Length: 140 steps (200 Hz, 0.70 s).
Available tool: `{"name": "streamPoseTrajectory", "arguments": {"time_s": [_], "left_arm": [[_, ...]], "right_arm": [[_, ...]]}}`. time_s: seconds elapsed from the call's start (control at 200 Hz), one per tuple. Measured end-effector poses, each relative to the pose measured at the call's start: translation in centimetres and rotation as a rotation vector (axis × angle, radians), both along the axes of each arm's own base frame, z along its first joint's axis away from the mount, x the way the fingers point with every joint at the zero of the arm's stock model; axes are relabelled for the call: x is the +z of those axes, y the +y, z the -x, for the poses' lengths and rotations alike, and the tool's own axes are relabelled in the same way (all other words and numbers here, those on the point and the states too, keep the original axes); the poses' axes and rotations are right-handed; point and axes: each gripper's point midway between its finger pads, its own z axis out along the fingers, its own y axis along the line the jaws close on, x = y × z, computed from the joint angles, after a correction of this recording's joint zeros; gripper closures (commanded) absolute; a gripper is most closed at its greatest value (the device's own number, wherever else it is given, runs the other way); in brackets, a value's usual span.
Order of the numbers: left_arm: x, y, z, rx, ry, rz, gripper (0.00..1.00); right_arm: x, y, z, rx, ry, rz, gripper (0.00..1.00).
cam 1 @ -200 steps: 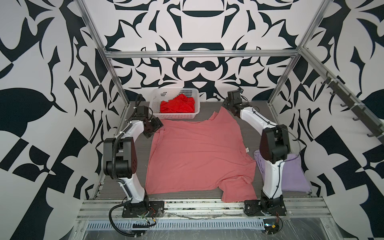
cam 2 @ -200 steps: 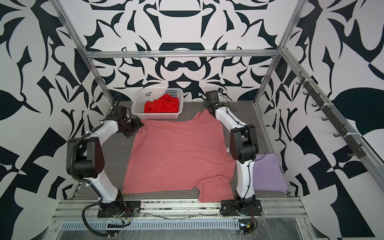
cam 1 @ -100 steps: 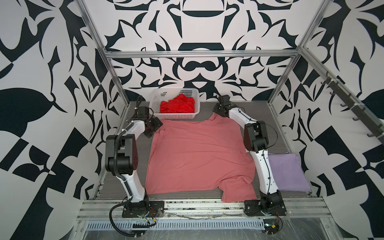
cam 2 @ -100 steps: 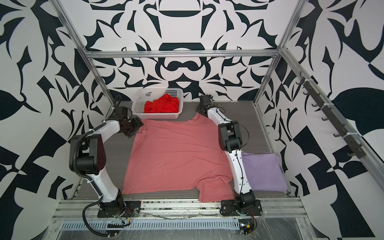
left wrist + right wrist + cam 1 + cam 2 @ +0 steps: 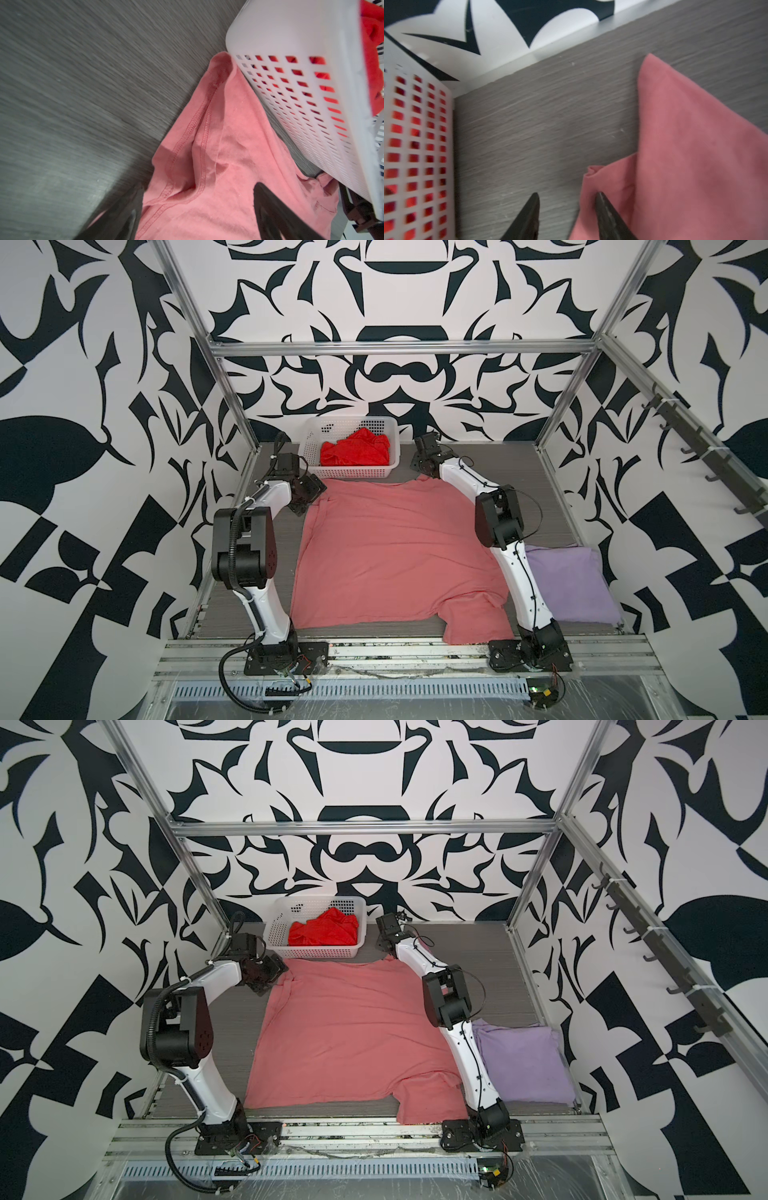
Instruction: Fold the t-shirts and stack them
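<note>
Salmon-pink t-shirt (image 5: 395, 551): spread flat on the grey counter (image 5: 515, 472), with one sleeve hanging past the counter edge at the end farthest from both tools. Left tool (image 5: 199, 186): jaws spread wide, straddling a stitched hem corner of this shirt, nothing pinched. The white lattice basket (image 5: 291, 62) stands just beside this tool. Right tool (image 5: 568, 194): jaws apart, one fingertip (image 5: 600, 199) over the shirt's other far corner and its mate over bare counter. The cloth edge lies between them, not gripped, and the basket is near on the tool's other side. Red t-shirt (image 5: 355, 450): crumpled inside the basket, between the two tools. Lavender t-shirt (image 5: 569, 585): folded on the counter, much nearer the arm bases than the right tool, beside that arm's lower link.
</note>
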Motion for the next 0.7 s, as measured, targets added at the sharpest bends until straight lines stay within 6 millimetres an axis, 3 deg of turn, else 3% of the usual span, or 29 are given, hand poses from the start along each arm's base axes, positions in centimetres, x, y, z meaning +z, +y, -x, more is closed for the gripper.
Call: {"name": "streamPoseTrajectory", "arguments": {"time_s": [0.125, 0.195, 0.28, 0.465, 0.7], "left_arm": [[0.0, 0.0, 0.0, 0.003, 0.002, 0.002, 0.14], [-0.1, 0.0, 0.1, 0.003, 0.003, 0.001, 0.14], [-0.3, 0.0, 0.4, 0.004, 0.01, 0.001, 0.14], [-1.0, 0.1, 1.4, 0.013, 0.034, 0.001, 0.14], [-0.8, 0.2, 1.8, 0.025, 0.031, 0.002, 0.14]], "right_arm": [[-1.1, -0.3, -0.6, -0.032, 0.012, 0.018, 0.7], [-2.2, -0.8, -0.7, -0.05, 0.03, 0.029, 0.7], [-2.0, -0.7, -1.1, -0.046, 0.018, 0.011, 0.72], [-2.2, 2.0, -2.5, 0.043, -0.008, -0.13, 0.76], [-1.7, 5.3, -3.8, 0.168, -0.068, -0.288, 0.72]]}}
